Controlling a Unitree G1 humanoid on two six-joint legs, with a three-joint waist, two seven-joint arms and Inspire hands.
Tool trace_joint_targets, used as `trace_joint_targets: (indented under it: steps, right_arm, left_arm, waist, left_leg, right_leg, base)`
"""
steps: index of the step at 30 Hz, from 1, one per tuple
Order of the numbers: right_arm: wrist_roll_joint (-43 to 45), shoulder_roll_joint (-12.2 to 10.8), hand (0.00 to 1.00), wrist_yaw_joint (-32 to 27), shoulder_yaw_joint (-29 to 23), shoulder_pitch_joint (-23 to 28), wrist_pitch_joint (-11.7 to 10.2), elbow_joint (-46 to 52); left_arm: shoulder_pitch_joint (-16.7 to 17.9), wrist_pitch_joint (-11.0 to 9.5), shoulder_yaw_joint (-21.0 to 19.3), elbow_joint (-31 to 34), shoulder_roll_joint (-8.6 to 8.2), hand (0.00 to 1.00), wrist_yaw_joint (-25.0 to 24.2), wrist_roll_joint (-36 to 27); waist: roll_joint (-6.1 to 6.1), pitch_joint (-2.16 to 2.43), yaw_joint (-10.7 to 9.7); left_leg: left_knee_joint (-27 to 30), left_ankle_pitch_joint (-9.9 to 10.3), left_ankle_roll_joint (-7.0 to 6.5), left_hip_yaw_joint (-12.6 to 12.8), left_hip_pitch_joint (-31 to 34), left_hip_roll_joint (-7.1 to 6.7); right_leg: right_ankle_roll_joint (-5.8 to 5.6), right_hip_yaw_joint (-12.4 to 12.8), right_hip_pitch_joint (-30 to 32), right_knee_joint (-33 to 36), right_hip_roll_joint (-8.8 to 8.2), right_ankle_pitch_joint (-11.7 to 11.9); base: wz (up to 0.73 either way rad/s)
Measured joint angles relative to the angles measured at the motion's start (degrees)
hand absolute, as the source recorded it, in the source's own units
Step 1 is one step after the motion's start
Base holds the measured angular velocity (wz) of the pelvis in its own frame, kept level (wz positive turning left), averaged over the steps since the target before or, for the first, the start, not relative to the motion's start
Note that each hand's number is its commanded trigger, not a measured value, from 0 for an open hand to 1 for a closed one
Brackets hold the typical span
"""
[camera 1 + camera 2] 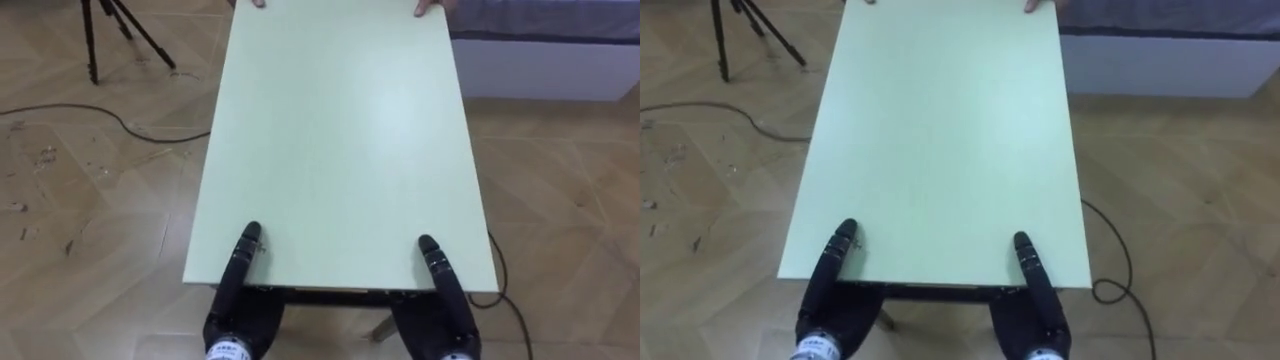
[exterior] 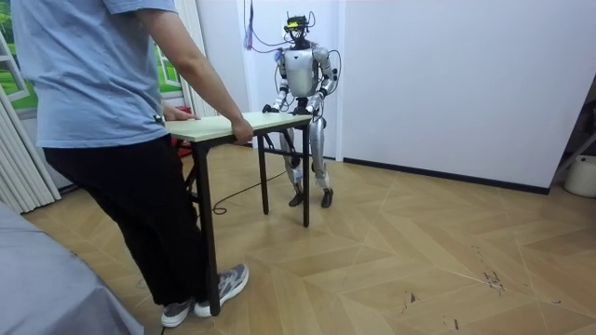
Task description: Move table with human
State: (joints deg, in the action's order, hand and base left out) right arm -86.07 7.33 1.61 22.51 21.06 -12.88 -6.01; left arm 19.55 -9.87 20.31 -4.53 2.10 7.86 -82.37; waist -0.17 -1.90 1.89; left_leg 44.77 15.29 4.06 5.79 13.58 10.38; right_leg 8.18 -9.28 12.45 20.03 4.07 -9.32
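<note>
Parquet (image 1: 80,200) underfoot, one table (image 1: 340,140): left hand (image 1: 235,280) and right hand (image 1: 445,280) clamp its near edge (one person (image 2: 102,93) grips opposite).

A person (image 2: 98,88) in a blue shirt and dark trousers stands at the near end of the table (image 2: 275,120), at the room view's left, with the person's hand (image 2: 242,129) closed over the edge of its pale green top. The robot stands upright at the far end, facing the person, its arms lowered to the tabletop and a white wall (image 2: 447,74) behind it. The table's dark legs stand over a herringbone wooden floor (image 2: 391,261).
</note>
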Motion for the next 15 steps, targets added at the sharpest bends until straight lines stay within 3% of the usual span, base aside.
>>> trace_joint_targets:
  steps: [1,2,4,6,9,10,11,13,15]
  right_arm:
    - [0.68,0.51,1.00,0.00,0.41,0.04,-0.04,0.00]
    - [0.87,0.51,1.00,0.36,0.46,0.03,-0.37,0.00]
    - [0.60,0.36,1.00,0.87,0.54,0.02,-1.03,0.01]
    - [0.56,0.53,1.00,0.92,0.79,-0.78,-1.41,0.01]
    - [0.58,1.04,1.00,1.17,0.69,-3.02,-1.80,0.41]
    - [0.58,1.11,1.00,1.21,0.41,-3.88,-2.08,0.67]
    - [0.58,1.11,1.00,1.22,-0.15,-4.81,-2.02,0.60]
    - [0.76,1.08,1.00,1.79,-0.75,-5.77,-1.81,0.60]
    - [0.91,0.87,1.00,2.46,-1.97,-6.06,-1.18,0.48]
  left_arm:
    - [1.09,-0.96,0.46,0.04,-0.37,1.00,-0.26,-0.57]
    - [1.09,-1.21,0.61,0.29,-0.35,1.00,-0.68,-0.66]
    - [0.37,-1.09,0.78,0.35,0.03,1.00,-0.67,-0.67]
    - [-0.19,-1.02,0.74,0.48,0.24,1.00,-0.61,-0.85]
    - [-2.36,-1.03,0.62,0.58,0.19,1.00,-0.62,-1.73]
    - [-3.62,-1.02,0.72,0.58,0.20,1.00,-0.62,-1.76]
    - [-4.59,-1.02,0.68,0.46,0.21,1.00,-0.62,-1.88]
    - [-5.76,-1.03,0.80,0.40,0.20,1.00,-0.66,-1.98]
    - [-6.74,-1.03,1.27,-0.01,0.20,1.00,-0.73,-2.48]
  waist:
    - [1.28,0.73,0.25]
    - [2.06,0.57,-0.43]
    - [2.37,0.54,-1.93]
    - [2.73,0.51,-1.93]
    - [4.71,0.40,-3.31]
    - [5.28,0.39,-3.41]
    - [5.48,0.46,-3.63]
    - [5.57,0.48,-4.69]
    - [5.51,0.50,-5.13]
  left_leg:
    - [7.83,-0.68,0.53,-0.19,-0.81,1.57]
    - [11.94,-1.49,1.05,-1.61,-2.15,1.97]
    - [12.34,-2.21,1.97,-3.23,-5.47,2.11]
    - [9.40,-2.02,2.35,-3.35,-9.49,1.92]
    - [0.09,-0.76,3.14,-4.54,-13.32,1.65]
    - [-5.89,1.89,2.94,-4.45,-14.51,1.59]
    - [-11.55,4.68,2.86,-4.98,-15.75,0.77]
    - [-19.80,6.73,2.13,-4.89,-16.62,-0.94]
    - [-26.39,7.48,1.14,-4.50,-17.55,-2.55]
  right_leg:
    - [0.30,-2.15,-0.30,-0.07,0.65,0.30]
    - [0.78,-3.78,-0.04,0.54,1.01,0.36]
    - [1.09,-5.19,1.20,1.71,1.02,0.10]
    - [1.55,-5.67,2.81,2.25,1.01,0.67]
    - [1.79,-7.90,6.56,2.29,0.97,2.78]
    - [1.79,-8.16,8.49,2.29,0.91,3.99]
    - [1.76,-8.34,10.01,1.56,0.52,5.67]
    - [1.38,-8.84,12.39,0.39,-0.95,8.68]
    - [0.80,-8.85,14.16,-0.58,-2.52,11.34]
  base:
    - [-0.16]
    - [0.20]
    - [0.54]
    - [0.11]
    - [0.20]
    - [0.11]
    - [0.06]
    - [0.20]
    - [0.19]
